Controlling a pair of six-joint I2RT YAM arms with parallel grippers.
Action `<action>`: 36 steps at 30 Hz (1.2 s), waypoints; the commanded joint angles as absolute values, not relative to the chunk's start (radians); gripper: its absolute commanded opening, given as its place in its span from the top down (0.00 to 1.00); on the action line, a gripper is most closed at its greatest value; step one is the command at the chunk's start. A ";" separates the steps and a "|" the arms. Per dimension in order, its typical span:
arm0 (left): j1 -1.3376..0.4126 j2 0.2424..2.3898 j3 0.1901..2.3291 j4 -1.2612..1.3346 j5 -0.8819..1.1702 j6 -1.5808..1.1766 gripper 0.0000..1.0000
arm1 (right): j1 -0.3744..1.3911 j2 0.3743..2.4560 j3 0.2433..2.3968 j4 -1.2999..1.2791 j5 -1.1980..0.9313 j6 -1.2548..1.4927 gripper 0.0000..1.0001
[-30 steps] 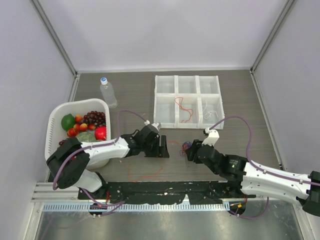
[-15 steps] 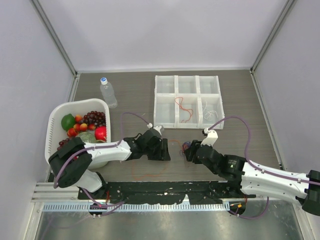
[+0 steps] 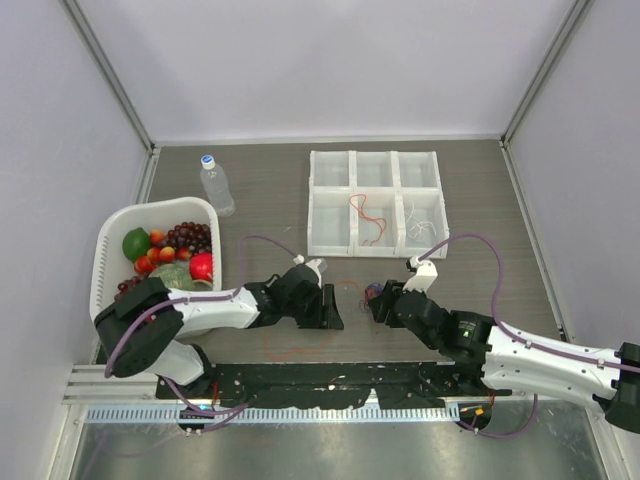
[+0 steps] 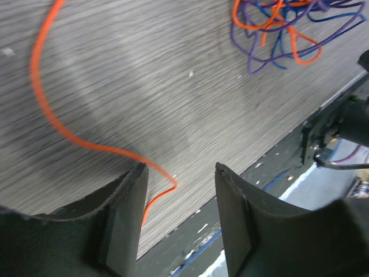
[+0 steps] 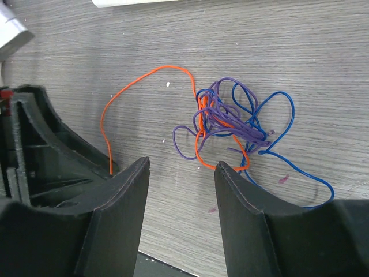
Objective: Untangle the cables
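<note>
My left jaws and right jaws are open, holding nothing. I see tangled cables [image 5: 230, 124] on the counter [image 5: 323, 57].

No text, label, brand, number or sign is showing legibly in any of the three views. The bottle [image 3: 216, 186], standing at about ten o'clock on the table [image 3: 270, 190], is appearing too small for any print on it to be read.
</note>
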State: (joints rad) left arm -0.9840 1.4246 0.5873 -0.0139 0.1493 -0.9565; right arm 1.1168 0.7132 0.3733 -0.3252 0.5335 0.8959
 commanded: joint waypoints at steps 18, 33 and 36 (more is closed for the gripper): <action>-1.009 1.008 0.618 -0.100 -0.107 -0.759 1.00 | 1.101 0.794 0.434 -0.187 0.551 0.881 0.46; -1.008 0.635 0.820 -0.175 -0.075 -0.523 1.00 | 1.003 1.260 0.675 -0.087 0.387 0.650 0.44; -1.009 0.685 0.897 -0.192 -0.040 -0.496 1.00 | 1.011 1.356 0.673 -0.017 0.281 0.670 0.44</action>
